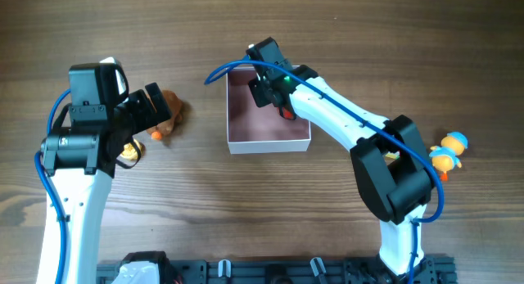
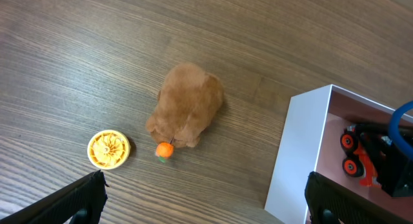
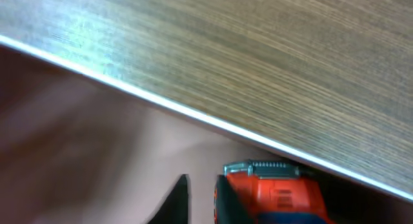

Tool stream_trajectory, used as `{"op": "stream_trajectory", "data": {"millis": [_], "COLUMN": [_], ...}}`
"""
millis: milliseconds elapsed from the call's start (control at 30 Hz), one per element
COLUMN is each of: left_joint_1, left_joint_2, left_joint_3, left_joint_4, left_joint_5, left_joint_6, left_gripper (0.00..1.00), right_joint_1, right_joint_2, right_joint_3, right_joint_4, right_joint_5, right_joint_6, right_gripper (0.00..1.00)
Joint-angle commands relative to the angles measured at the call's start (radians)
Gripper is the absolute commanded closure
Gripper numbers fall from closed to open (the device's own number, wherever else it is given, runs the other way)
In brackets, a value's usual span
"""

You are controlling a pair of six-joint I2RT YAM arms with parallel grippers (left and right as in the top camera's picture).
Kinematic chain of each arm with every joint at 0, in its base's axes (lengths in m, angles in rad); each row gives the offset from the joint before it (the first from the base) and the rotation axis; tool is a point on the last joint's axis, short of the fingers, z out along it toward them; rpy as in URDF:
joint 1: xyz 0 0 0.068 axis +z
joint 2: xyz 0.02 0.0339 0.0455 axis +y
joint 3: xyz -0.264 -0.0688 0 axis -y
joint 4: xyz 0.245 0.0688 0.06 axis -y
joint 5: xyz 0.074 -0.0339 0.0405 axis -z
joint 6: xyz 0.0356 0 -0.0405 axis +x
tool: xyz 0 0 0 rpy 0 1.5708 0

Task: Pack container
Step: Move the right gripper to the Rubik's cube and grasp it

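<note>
Location: container (image 1: 254, 120) sits mid-desk (image 1: 344, 38); right hand (image 1: 270, 89) is inside its far side, beside a red toy car (image 1: 285, 112).
Grip: fingertips stand near together; whether they clamp the car cannot be told.
Other arm: left hand (image 2: 206, 208) is spread wide and empty, over a brown plush toy (image 2: 187, 111).
Technique: likely placing the car; set it flat near a wall, leaving room.
Views: left wrist alone shows the car's wheels; overhead alone shows the toy ducks (image 1: 449, 151).
</note>
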Motion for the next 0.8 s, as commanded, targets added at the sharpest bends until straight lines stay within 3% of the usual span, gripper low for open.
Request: {"op": "stream_trajectory", "data": {"millis": [0, 367, 533, 633, 700, 767], "left_joint_1": [0.005, 0.005, 0.005, 0.005, 0.005, 0.005], "left_joint_2": [-0.005, -0.005, -0.005, -0.005, -0.005, -0.005], "left_joint_3": [0.008, 0.008, 0.008, 0.008, 0.008, 0.008], "left_joint_4": [0.003, 0.003, 0.002, 0.002, 0.002, 0.002], "left_joint_5": [-0.006, -0.006, -0.006, -0.006, -0.006, -0.006], "left_joint_6": [-0.016, -0.016, -0.016, -0.016, -0.016, -0.016], "left_gripper": [0.0, 0.0, 0.0, 0.0, 0.0, 0.0], "right_joint_1": [0.002, 0.002, 0.002, 0.025, 0.038, 0.034], "right_joint_2": [0.015, 0.015, 0.011, -0.062, -0.181, -0.335], "right_joint_3": [0.015, 0.015, 0.015, 0.015, 0.015, 0.015], "right_joint_4": [0.002, -0.043, -0.04, -0.076, -0.131, -0.21], "right_joint_5": [0.078, 0.253, 0.153, 0.113, 0.095, 0.052], "right_joint_6": [0.069, 0.14, 0.058, 0.023, -0.003, -0.008], "right_gripper": [0.94, 0.96, 0.91, 0.83, 0.65, 0.56]}}
